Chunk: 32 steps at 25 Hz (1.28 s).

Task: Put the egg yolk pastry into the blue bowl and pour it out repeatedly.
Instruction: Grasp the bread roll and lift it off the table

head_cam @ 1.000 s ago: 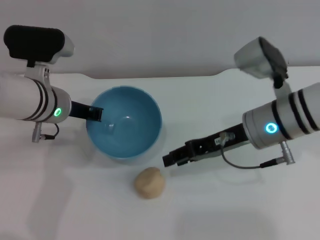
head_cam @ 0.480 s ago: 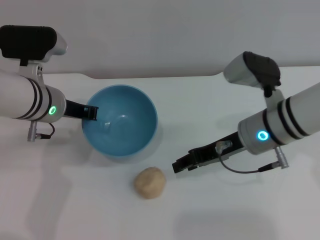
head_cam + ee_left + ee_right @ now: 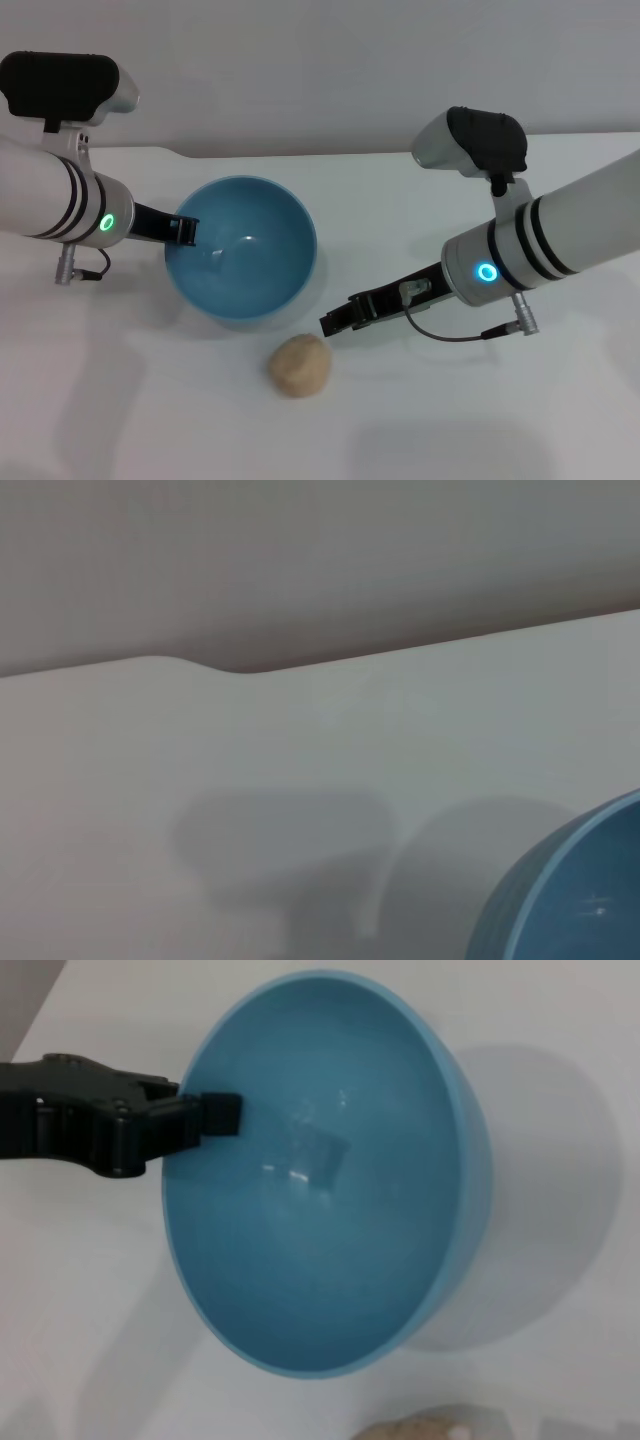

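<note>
The light blue bowl (image 3: 245,255) is empty and is held tipped, its opening turned up toward the head camera. My left gripper (image 3: 186,230) is shut on its left rim, one finger inside the bowl. It shows the same way in the right wrist view, the left gripper (image 3: 205,1118) clamped on the bowl (image 3: 330,1190). The left wrist view shows only a part of the bowl's rim, inside and outer wall (image 3: 575,895). The tan egg yolk pastry (image 3: 299,365) lies on the table in front of the bowl, and its top shows in the right wrist view (image 3: 425,1428). My right gripper (image 3: 334,322) hovers just right of and behind the pastry, apart from it.
The white table (image 3: 480,420) ends at a curved back edge (image 3: 300,155) against a grey wall. The right arm's cable (image 3: 450,335) hangs below its wrist.
The right arm has swung in toward the left; its gripper came down lower, staying near the pastry. The bowl shifted slightly left. The pastry has not moved.
</note>
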### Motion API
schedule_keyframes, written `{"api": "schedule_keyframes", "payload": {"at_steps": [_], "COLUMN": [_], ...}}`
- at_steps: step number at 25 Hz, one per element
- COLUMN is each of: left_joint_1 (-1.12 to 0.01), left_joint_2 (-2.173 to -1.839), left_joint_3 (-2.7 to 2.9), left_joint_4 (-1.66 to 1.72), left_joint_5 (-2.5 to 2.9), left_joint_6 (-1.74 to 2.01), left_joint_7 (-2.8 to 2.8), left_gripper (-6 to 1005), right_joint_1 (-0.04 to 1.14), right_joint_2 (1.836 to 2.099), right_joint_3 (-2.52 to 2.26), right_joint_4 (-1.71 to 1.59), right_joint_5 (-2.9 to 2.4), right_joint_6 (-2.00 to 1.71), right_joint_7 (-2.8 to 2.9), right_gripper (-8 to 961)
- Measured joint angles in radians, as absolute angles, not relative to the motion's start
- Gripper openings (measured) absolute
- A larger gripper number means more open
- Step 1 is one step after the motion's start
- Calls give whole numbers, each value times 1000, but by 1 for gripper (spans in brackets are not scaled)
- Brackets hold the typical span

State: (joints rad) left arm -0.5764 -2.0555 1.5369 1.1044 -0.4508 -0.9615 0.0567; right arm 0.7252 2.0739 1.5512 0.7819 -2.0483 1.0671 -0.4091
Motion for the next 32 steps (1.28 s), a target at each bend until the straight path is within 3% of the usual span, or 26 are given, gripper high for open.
{"api": "schedule_keyframes", "payload": {"at_steps": [21,32], "left_joint_1": [-587,-591], "left_joint_2": [-2055,-2055], "left_joint_3": [1537,1537], "left_joint_4": [1106,1106], "left_joint_5": [-451,-451], "left_joint_6": [-959,-955], "left_joint_7": [57,57], "left_gripper": [9,10], "right_joint_1": [752,761], "right_joint_2": [2077,2081], "right_joint_3": [1345,1281], "right_joint_4": [709,674], "right_joint_5": [-1893,-1835], "right_joint_6": [897,852], "right_joint_7": [-417,-418], "right_gripper": [402,344]}}
